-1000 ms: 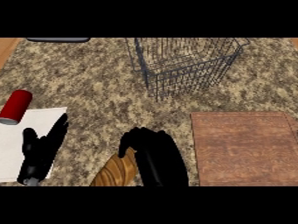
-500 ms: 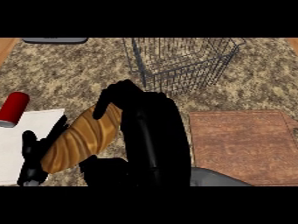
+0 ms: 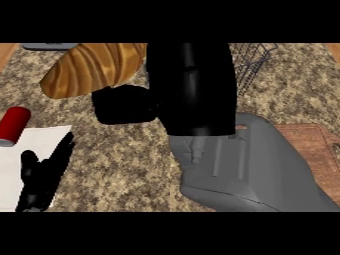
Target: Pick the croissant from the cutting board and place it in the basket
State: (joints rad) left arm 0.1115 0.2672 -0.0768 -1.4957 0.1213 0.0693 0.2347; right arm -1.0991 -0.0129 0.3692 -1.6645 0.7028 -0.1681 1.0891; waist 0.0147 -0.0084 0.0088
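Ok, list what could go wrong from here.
1. The right hand hides most of the basket, and only a corner of its wire rim shows. The croissant could catch that rim going in.
2. The croissant sticks out left of the hand, away from the basket. Released here, it would likely land on the counter near the red can.

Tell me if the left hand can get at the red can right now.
Probably yes: the left hand lies open on the white sheet near the red can, with nothing between them.
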